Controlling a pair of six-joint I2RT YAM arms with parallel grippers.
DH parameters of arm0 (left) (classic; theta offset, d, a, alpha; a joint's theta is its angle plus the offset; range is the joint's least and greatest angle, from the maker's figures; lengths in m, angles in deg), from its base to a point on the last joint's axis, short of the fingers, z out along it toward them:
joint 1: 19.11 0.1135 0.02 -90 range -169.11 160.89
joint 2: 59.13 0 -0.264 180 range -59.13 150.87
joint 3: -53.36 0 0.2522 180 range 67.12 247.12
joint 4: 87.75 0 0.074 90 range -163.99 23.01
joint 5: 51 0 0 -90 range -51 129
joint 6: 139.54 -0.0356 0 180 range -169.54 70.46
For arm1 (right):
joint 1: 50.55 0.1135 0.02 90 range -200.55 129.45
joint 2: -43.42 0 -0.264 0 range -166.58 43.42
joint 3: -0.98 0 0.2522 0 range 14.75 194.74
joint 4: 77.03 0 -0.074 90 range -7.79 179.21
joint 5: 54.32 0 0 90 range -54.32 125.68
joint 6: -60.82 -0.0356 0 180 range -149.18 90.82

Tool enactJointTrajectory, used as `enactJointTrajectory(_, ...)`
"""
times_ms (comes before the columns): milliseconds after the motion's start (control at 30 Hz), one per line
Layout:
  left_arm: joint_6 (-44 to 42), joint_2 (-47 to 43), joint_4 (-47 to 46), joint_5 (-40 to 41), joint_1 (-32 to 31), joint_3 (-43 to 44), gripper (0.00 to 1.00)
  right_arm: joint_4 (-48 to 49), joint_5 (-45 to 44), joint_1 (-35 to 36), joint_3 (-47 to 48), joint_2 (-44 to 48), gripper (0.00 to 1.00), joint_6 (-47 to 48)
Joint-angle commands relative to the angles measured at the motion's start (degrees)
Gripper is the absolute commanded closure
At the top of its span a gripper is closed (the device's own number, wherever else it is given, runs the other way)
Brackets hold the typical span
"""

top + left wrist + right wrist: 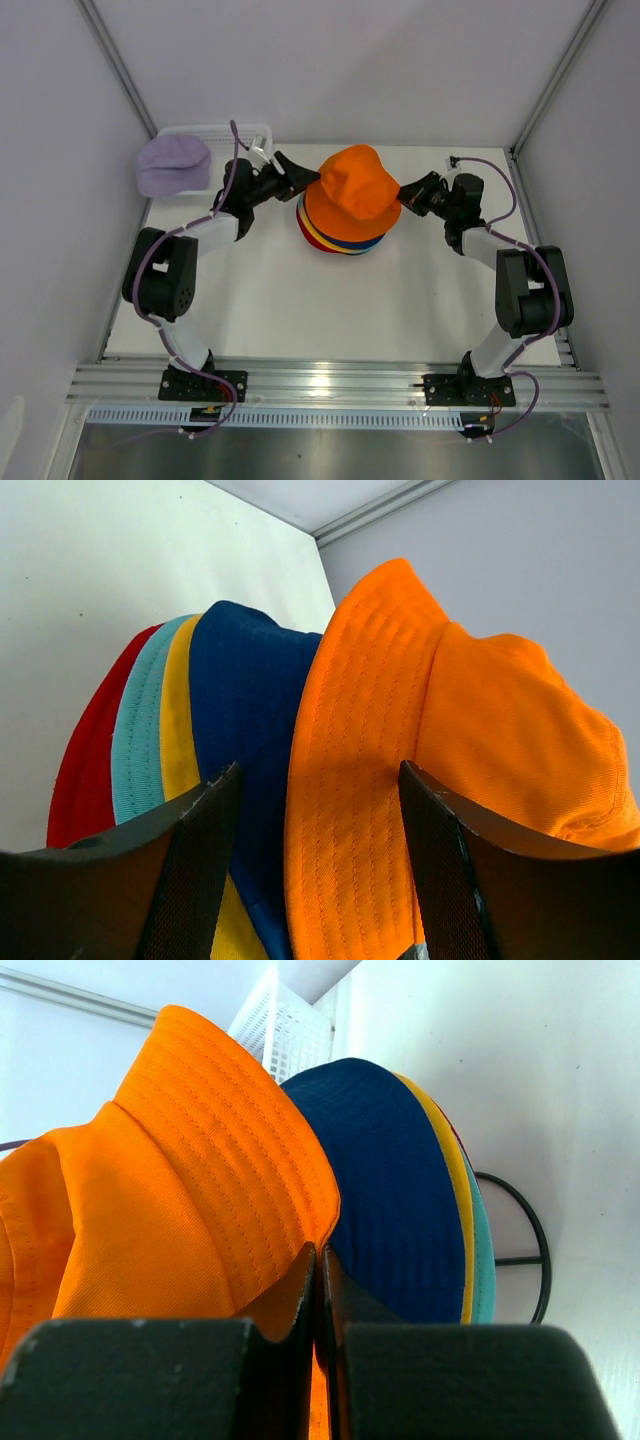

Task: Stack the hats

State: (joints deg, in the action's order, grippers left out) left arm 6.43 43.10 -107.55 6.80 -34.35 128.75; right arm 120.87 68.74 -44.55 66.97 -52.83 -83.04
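Note:
An orange hat sits tilted on top of a pile of hats in the middle of the table: navy, yellow, teal and red. My right gripper is shut on the orange hat's brim at its right side. At the left side my left gripper stands open, with the orange brim and the navy edge between its fingers, not clamped. A lavender hat lies at the back left.
A white lattice basket stands at the back left, partly under the lavender hat. A black wire frame shows beneath the pile in the right wrist view. Walls close in the table on three sides.

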Motion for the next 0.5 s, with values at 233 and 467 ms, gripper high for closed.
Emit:
enactJointTrajectory(233, 2.92, 0.86, -6.07, -3.56, -0.14, 0.51, 0.62, 0.77, 0.52, 0.5, 2.09, -1.13, 0.98, 1.13)
enactJointTrajectory(467, 4.68, 0.95, -6.34, -3.92, -0.31, 0.69, 0.99, -2.11, -0.36, 0.42, 2.96, -1.14, 1.0, -0.09)
